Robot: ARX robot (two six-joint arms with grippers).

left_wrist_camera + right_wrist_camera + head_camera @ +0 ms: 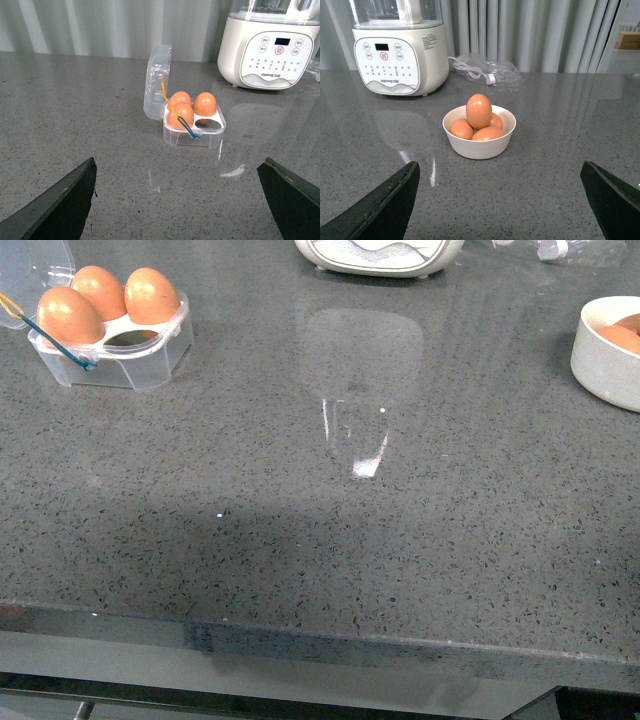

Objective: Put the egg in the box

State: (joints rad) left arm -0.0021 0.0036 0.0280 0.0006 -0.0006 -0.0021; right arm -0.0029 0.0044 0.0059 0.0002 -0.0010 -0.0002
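Note:
The box (150, 365) is a clear four-cup carton at the far left of the grey counter, with its lid (156, 82) standing open. Three orange-brown eggs (100, 290) fill it and one cup (210, 123) is empty. More eggs lie in a round white bowl (479, 145) at the far right; one egg (479, 111) stands on top of the pile. In the left wrist view my left gripper (179, 161) is open, well short of the box. In the right wrist view my right gripper (500, 164) is open, short of the bowl. Neither arm shows in the front view.
A white kitchen appliance (380, 252) with a control panel stands at the back middle. A clear plastic bag with a cable (485, 70) lies behind the bowl. The counter's front edge (320, 640) runs across the bottom of the front view.

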